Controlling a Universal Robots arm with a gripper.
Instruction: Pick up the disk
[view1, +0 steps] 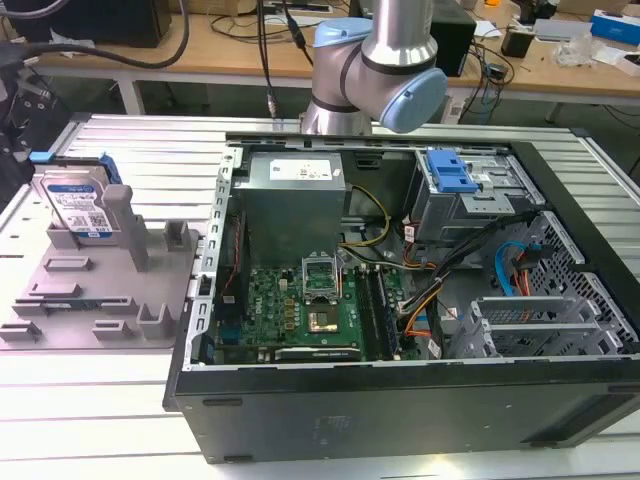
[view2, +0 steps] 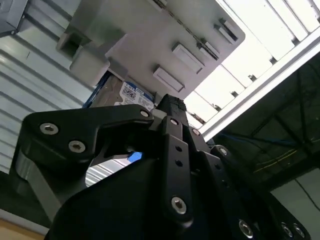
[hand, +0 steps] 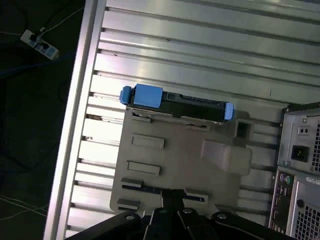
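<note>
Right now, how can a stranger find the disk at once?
Start at the open computer case and look to the exterior view's left, to the grey plastic holder. The disk stands on edge at its far end: silver, with a blue-and-white label and blue side rails, unlike the grey posts beside it.

- Grey holder (view1: 100, 300) with upright posts, on the ribbed tabletop (view1: 160, 150).
- Open computer case (view1: 400, 420) beside it, showing power supply (view1: 295, 200), green motherboard (view1: 290, 310), blue-handled drive cage (view1: 455, 180).

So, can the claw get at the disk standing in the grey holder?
Probably yes: the disk stands on edge along one side of the holder, upper edge bare, nothing over it; a post stands by one face. The claw hangs apart.
</note>
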